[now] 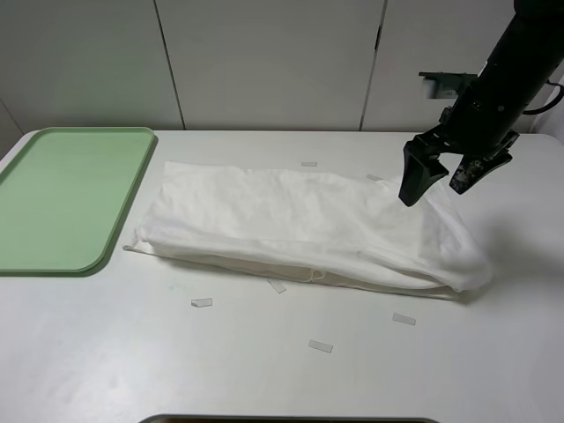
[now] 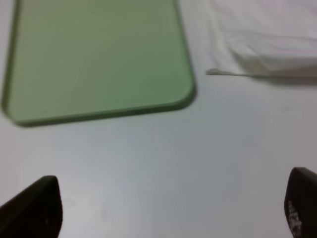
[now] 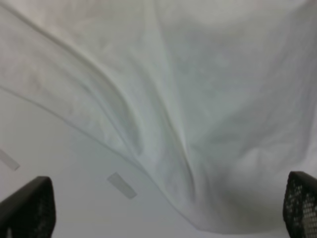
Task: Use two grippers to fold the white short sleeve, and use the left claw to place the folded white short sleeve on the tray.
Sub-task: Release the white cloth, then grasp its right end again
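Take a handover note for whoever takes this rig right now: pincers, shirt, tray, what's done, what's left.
Left pincer: open, empty, over bare table near the tray corner.
Right pincer: open, empty, above the right end of the white short sleeve.
The white short sleeve lies as a long folded band beside the tray, not on it.
Done: lengthwise fold, it seems. Left: fold shorter, then left pincer trays it.

The right arm [image 1: 515,62] is thick and matte black, with a black cable [image 1: 548,99] off its side and a grey bracket [image 1: 443,85] at the wrist. The right gripper [image 1: 434,192] is black too, with tapering fingers [image 3: 303,206] and finely dotted pads. The left gripper [image 2: 173,203] has similar black fingers.
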